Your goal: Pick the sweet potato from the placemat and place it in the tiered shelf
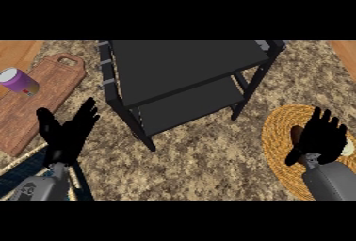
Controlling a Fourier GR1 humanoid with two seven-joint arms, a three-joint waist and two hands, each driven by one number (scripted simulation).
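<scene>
Sweet potato (300, 135) is on the woven placemat (279, 157) at right of frame, mostly hidden under the right hand (324, 136); only a brown edge shows at the hand's left side. The fingers (318, 115) point up-frame and look straight, laid over the potato rather than curled round it, so count the grasp as not yet made. Close thumb and fingers round the middle of the potato before you lift, then lift straight up so the mat does not drag. Carry it left and up-frame to the black tiered shelf (184, 61); the lower tier (189, 107) has a post at its near right corner, so the top tier looks the easier entry. Left hand (66, 136) rests with its fingers spread, lower left. The floor has a speckled brown rug; cutting board (42, 101) with a purple can (20, 81) sits upper left, well clear of the route.
</scene>
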